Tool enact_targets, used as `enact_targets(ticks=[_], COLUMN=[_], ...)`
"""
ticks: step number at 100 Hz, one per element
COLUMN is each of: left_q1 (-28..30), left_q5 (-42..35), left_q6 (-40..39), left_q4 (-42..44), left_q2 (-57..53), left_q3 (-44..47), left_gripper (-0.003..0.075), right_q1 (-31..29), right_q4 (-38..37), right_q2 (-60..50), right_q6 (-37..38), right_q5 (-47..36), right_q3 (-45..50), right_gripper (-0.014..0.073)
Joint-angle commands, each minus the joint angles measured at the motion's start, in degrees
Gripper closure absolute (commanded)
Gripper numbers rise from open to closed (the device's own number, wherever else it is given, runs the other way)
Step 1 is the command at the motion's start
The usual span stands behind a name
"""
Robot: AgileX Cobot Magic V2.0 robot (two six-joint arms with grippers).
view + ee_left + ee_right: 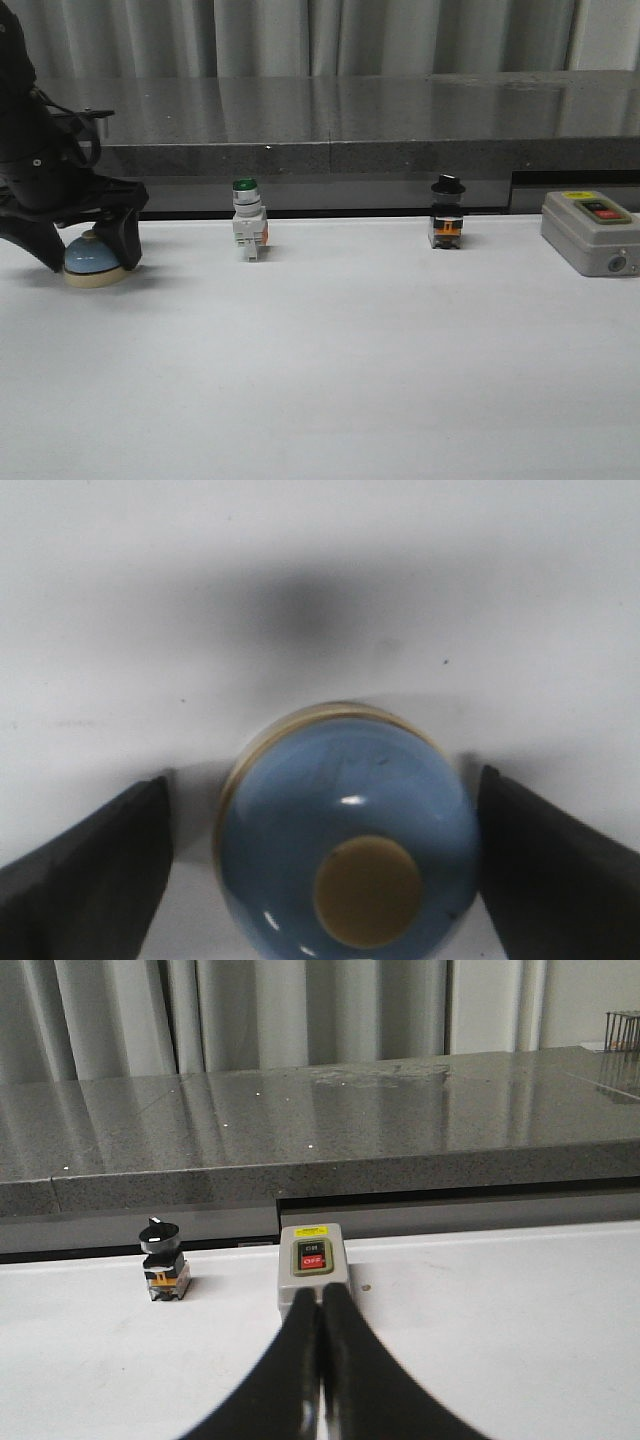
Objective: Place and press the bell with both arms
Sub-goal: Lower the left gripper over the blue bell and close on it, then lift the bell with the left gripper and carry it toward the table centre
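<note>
White tabletop (350, 370) fills the foreground, with a dark grey stone counter (380, 120) behind it and pale curtains (300, 35) at the back.

Bell (92, 262) sits upright on the table at the far left of the front view, near the table's back edge. Blue dome, cream base; in the left wrist view the bell (348, 830) shows its cream knob (367, 891) on top. Left gripper (88, 245) is down over it, jaws spread wide, one dark finger (95, 865) on each side of the dome. A small gap of white table shows between the left finger and the bell in the wrist view, but the right finger looks right up against the bell's side, though the lower edge of that view cuts off the contact zone. Bell rests on the table, not lifted.

Going right along the back edge: green-capped white push-button switch (249, 220), upright, well apart from the bell. Further right a black-knobbed selector switch (447, 213), also upright. At the far right a grey box (590, 232) with a red button on top.

Right gripper (322, 1380) appears only in its own wrist view: fingers pressed together, jaws closed, nothing between them. It hangs above the table with the fingertips pointing at the grey box (311, 1272); black selector switch (164, 1259) stands off to one side of that box.
</note>
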Motion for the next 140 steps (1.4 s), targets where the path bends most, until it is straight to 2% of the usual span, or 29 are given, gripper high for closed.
enact_targets(ticks=[1,16,35,52,77,140], left_q1=[-0.05,-0.05,-0.05,-0.28,-4.04,-23.39], left_q5=[-1.54,-0.76,4.21,10.75,13.91,15.9], left_q6=[-0.09,-0.09,-0.09,-0.09,0.37,1.73], left_q4=[-0.79,-0.79,-0.79,-0.79,-0.79,-0.13], left_q2=[-3.02,-3.02,-3.13,-3.98,-6.27,-6.43], left_q3=[-1.51,-1.51,-4.84,-11.81,-19.54,-20.88], left_gripper=[0.0262,0.0392,0.0468,0.0472,0.0472,0.0472], right_q1=[-0.23,-0.23,-0.23,-0.23,-0.23,-0.23], right_q4=[0.13,0.13,0.13,0.13,0.13,0.13], right_q2=[-0.68,-0.68,-0.68,-0.68,-0.68,-0.68], right_q6=[-0.04,-0.04,-0.04,-0.04,-0.04,-0.04], right_q5=[-4.96,-4.96,-4.96,-4.96,-4.96,-4.96], right_q3=[-0.82,-0.82,-0.82,-0.82,-0.82,-0.82], right_gripper=[0.0655,0.0655,0.0655,0.0655,0.0655,0.0655])
